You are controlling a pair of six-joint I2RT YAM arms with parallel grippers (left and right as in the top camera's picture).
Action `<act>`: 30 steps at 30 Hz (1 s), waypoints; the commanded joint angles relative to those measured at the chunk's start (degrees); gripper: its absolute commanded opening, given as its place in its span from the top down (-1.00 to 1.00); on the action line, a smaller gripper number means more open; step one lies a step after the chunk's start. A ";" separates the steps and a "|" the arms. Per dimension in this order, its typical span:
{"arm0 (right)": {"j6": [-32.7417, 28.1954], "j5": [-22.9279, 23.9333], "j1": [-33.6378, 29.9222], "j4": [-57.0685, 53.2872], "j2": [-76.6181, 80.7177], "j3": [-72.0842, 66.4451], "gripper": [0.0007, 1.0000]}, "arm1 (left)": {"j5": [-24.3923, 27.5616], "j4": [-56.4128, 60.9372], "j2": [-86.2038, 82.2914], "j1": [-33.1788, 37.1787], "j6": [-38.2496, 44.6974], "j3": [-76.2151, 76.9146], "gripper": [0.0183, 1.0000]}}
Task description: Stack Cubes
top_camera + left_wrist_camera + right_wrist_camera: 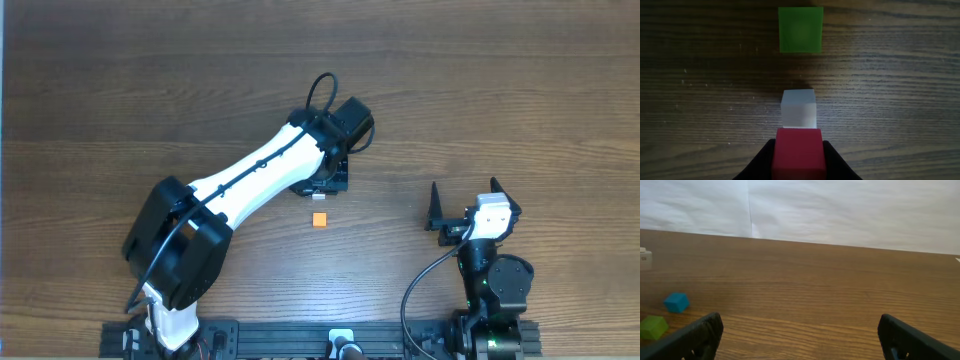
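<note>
Left gripper (323,182) is standing near the middle of the table (120,90), its arm reaching in from the left base. You are gripping the held cube (798,152) between its fingers. A second cube (799,109) is sitting on the table directly ahead of it; its near edge is hiding behind the held cube, so contact cannot be told. A third cube (800,29) is lying farther ahead on the same line, apart from the second. From above, a small cube (319,220) is lying just base-side of the left gripper. Right gripper (465,200) is sitting well to the right, near its own base. Toward the left arm's side of it, a nearer cube (653,327) and a farther cube (676,302) are lying close together, not touching.
</note>
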 commanded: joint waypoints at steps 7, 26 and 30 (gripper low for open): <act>-0.22 -0.02 -0.31 -0.17 -0.48 -0.28 -0.99 | 1.27 0.22 1.68 1.01 -0.90 0.94 0.96; -0.22 -0.04 -0.31 -0.17 -0.48 -0.28 -0.98 | 1.70 1.68 3.50 1.27 -1.31 0.94 0.96; -0.22 -0.02 -0.31 -0.17 -0.48 -0.28 -0.98 | 1.68 1.79 3.58 1.36 -1.31 0.94 0.96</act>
